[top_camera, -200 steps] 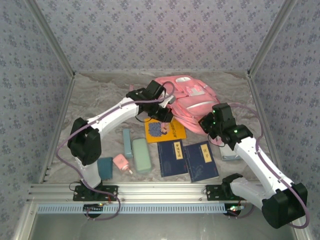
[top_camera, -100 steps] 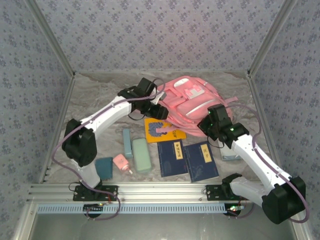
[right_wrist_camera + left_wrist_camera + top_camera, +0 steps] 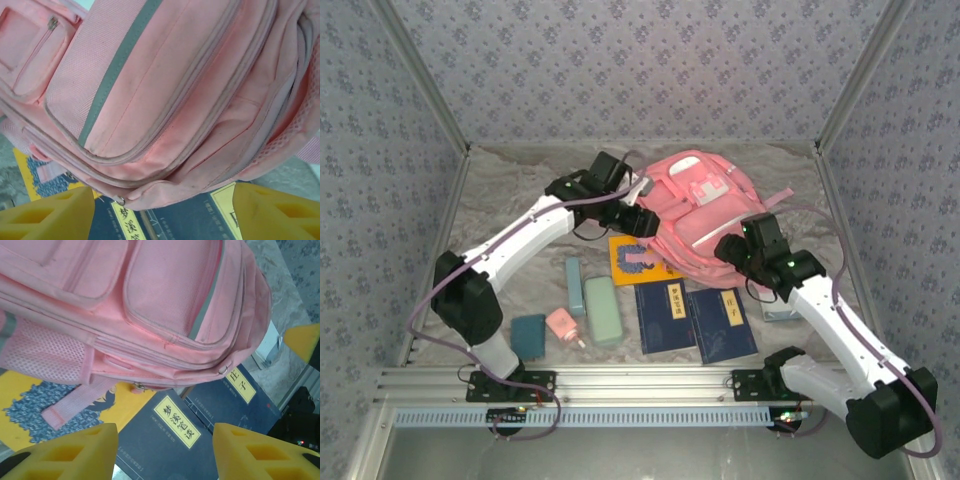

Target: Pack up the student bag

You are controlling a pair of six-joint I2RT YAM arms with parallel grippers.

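Observation:
The student bag (image 3: 705, 205) is a large pink backpack lying front side up at the back middle of the table. Its lower edge overlaps a yellow book (image 3: 645, 262), and a pink strap (image 3: 75, 402) lies across that book. My left gripper (image 3: 642, 222) hovers at the bag's left edge, open and holding nothing. In the left wrist view, the left gripper (image 3: 165, 452) has dark blue books below it and the bag (image 3: 150, 300) beyond. My right gripper (image 3: 732, 250) is at the bag's near right edge, open. In the right wrist view, the right gripper (image 3: 162, 215) stands wide apart just short of the bag (image 3: 165, 100).
Two dark blue books (image 3: 665, 315) (image 3: 722, 322) lie side by side near the front. Left of them are a green pencil case (image 3: 603, 310), a slim teal item (image 3: 575, 285), a small pink item (image 3: 563, 325) and a teal box (image 3: 529, 335). A pale item (image 3: 780, 312) lies under the right arm.
Both grippers have opened and let go of the bag. The bag still lies at the back middle. The left arm has risen a little.

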